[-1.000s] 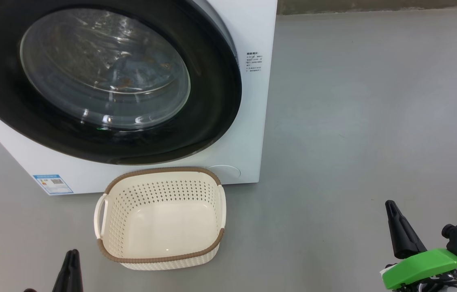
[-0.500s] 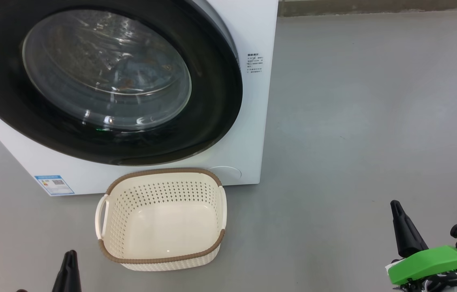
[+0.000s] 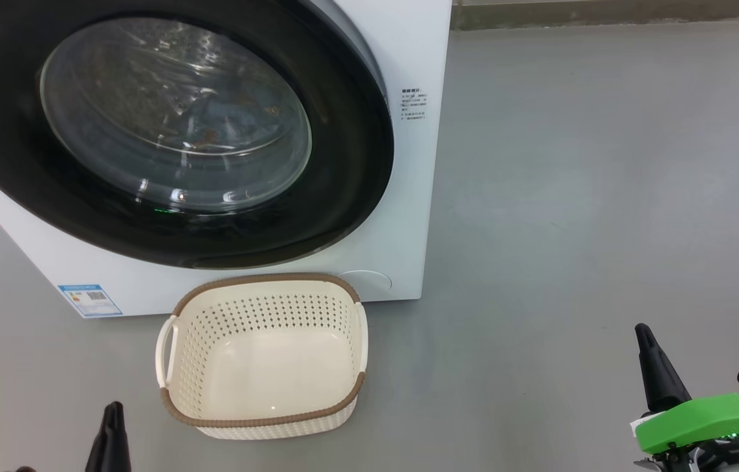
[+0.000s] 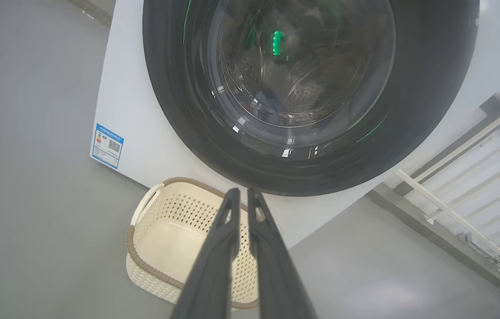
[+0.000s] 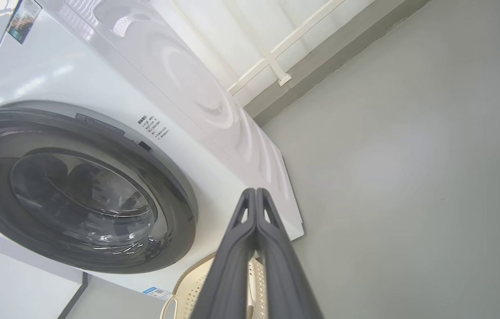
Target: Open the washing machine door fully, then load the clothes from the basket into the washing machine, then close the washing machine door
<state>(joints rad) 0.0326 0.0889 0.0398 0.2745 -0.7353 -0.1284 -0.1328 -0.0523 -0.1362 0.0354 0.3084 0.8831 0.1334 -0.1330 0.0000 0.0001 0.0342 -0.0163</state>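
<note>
The washing machine (image 3: 409, 216) stands at the upper left, and its glossy black door (image 3: 350, 164) lies flush against the front. Through the porthole I dimly see light-blue clothes (image 3: 228, 121) with orange marks inside the drum. The cream basket (image 3: 265, 282) sits on the floor right in front of the machine with nothing in it. My left gripper (image 3: 113, 408) is low at the bottom left, short of the basket, shut and holding nothing. My right gripper (image 3: 642, 330) is at the lower right, far from the machine, shut with nothing in it. In the right wrist view its fingers (image 5: 250, 212) press together.
Grey floor (image 3: 605, 196) stretches open to the right of the machine. A blue energy sticker (image 3: 90, 299) marks the machine's lower left corner. White railings (image 4: 462, 177) and a wall base run behind the machine.
The whole head view has shifted slightly, so the camera moved. My right gripper has drifted a little right. The door, the basket and my left gripper stay as they were.
</note>
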